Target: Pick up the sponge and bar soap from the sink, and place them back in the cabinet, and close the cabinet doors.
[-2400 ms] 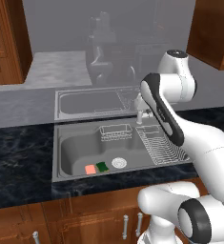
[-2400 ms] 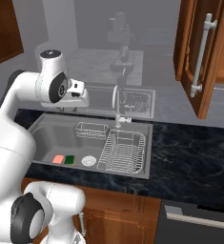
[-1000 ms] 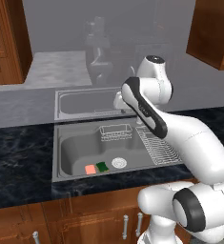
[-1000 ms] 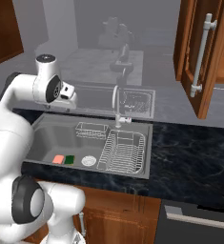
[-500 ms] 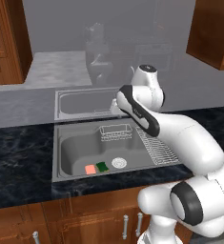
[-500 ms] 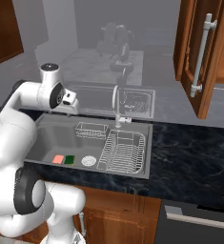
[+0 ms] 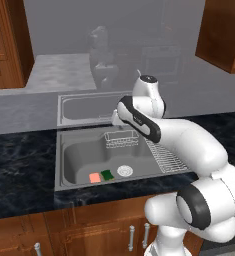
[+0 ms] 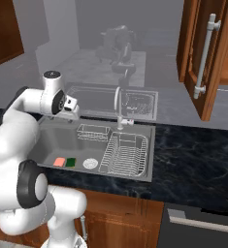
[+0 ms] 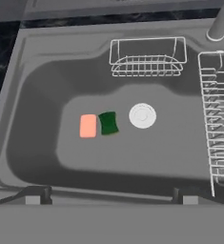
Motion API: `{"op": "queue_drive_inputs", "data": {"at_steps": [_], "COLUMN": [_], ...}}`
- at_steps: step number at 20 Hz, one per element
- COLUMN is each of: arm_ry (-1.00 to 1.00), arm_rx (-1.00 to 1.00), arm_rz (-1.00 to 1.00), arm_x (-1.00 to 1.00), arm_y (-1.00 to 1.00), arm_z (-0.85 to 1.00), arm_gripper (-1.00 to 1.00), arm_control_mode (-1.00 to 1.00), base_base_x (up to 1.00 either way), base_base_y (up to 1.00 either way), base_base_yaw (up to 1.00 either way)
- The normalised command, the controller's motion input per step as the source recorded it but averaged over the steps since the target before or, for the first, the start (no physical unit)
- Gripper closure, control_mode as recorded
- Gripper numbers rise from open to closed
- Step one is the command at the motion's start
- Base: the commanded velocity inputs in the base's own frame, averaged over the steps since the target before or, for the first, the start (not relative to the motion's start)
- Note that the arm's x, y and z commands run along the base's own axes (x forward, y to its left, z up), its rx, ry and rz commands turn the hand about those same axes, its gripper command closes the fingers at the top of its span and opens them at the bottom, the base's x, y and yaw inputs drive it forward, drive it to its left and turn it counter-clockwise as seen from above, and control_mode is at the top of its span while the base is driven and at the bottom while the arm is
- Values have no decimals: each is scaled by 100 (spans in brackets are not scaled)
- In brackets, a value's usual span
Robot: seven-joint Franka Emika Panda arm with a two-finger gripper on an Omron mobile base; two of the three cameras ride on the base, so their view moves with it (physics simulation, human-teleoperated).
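Sponge (image 9: 108,123) lay below our open end effector (image 9: 111,196), just beside the bar soap (image 9: 88,126), long axis running away from us.

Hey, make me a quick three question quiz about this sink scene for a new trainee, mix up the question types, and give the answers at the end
1. True or false: the sponge and the bar soap both lie on the floor of the sink.
2. Which lies nearer the round drain? A) sponge B) bar soap
3. Fill in: the gripper above the basin is ____ and holds nothing.

Key: 1 true; 2 A; 3 open
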Motion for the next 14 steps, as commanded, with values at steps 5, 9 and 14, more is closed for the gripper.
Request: {"op": "queue_drive_inputs", "data": {"at_steps": [5,9,14], "arm_ry": [0,0,0], "arm_rx": [0,0,0], "arm_rz": [0,0,6], "arm_x": [3,7,14], "arm_y": [24,10,1], "arm_z": [-17,-13,-19], "arm_gripper": [-100,-100,-100], "arm_control_mode": [-100,-100,-100], "base_base_x": [0,0,0], "base_base_y": [0,0,0], "base_base_yaw": [0,0,0]}}
